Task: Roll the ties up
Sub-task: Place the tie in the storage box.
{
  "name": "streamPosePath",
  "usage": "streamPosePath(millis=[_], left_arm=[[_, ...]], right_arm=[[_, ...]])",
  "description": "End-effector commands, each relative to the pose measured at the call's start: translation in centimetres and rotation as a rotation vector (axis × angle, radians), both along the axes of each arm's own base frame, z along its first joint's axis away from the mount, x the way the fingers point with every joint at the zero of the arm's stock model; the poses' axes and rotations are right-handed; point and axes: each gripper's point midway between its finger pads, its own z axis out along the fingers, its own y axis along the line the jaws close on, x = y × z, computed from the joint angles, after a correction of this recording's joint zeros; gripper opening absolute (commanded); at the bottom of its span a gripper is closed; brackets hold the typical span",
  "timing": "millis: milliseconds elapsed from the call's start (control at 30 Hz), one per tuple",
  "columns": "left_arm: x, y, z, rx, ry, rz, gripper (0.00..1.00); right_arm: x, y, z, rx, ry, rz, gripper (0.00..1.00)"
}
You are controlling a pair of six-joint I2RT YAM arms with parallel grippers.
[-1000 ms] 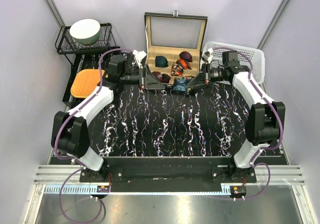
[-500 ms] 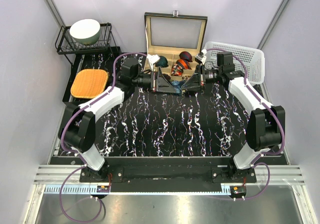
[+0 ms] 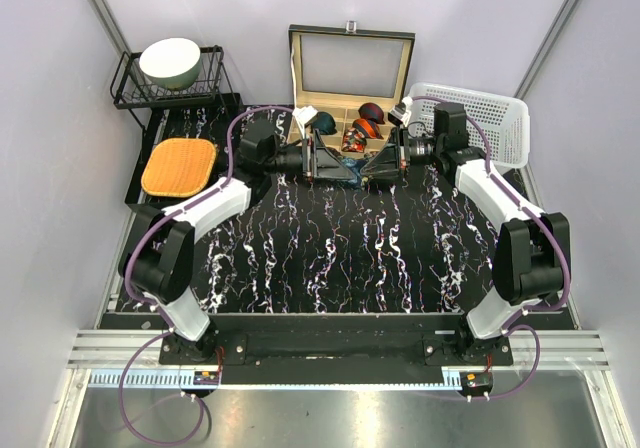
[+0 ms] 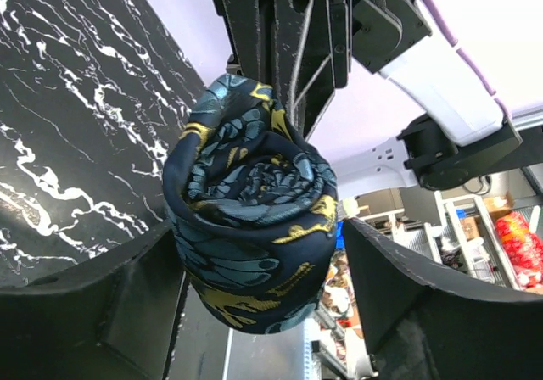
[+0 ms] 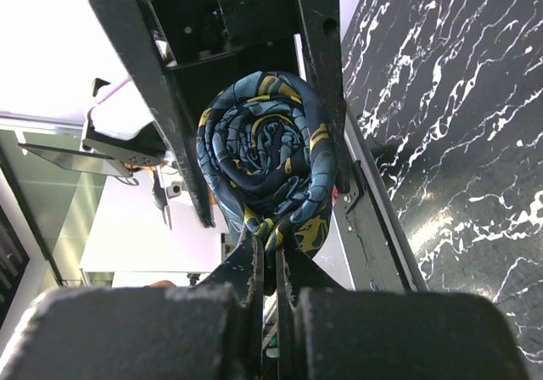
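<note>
Meeting just in front of the wooden box, the two arms face each other across its near wall, with the navy tie between them. The tie is wound into a tight coil, and its teal-and-gold pattern spirals inward. The right end effector is pinched narrow on the coil's outer edge, with the fabric caught at its fingertips. The left end effector stands wide around the same coil. Its two fingers flank the roll: one sits close against the fabric, and a clear gap shows before the other. Inside the box, a green coil lies in a compartment toward the left arm's side and red-orange coils toward the right arm's side. The black marbled tabletop stretches from the box toward the arm bases.
</note>
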Motion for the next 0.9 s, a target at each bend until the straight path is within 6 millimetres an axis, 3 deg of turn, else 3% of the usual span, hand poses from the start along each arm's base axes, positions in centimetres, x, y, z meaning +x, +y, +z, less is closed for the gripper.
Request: streamPosePath(millis=[0, 467, 600, 700, 800, 833, 867], left_arm=[[0.2, -0.6, 2.1, -0.072, -0.065, 0.015, 0.7], [1.2, -0.9, 2.1, -0.083, -0.034, 0.044, 0.71], [1.4, -0.9, 2.0, -0.082, -0.023, 0.054, 0.63], [1.4, -0.9, 2.2, -0.087, -0.022, 0.058, 0.51], [1.4, -0.8, 2.4, -0.087, -0.027, 0.066, 0.28], [1.5, -0.8, 2.5, -0.086, -0.033, 0.069, 0.14], [1.5, -0.8, 2.3, -0.076, -0.026, 0.071, 0.07]], right_arm=[[-1.1, 0.6, 1.7, 0.025, -0.057, 0.024, 0.0], [-1.1, 0.8, 1.8, 0.03, -0.079, 0.027, 0.0], [-1.0, 0.7, 1.8, 0.03, -0.079, 0.024, 0.0], [-1.1, 0.8, 1.7, 0.029, -0.076, 0.026, 0.0], [-1.0, 0.8, 1.8, 0.029, -0.078, 0.025, 0.0], [-1.0, 0.8, 1.7, 0.028, -0.077, 0.023, 0.0], [-1.0, 0.8, 1.7, 0.027, -0.075, 0.022, 0.0]])
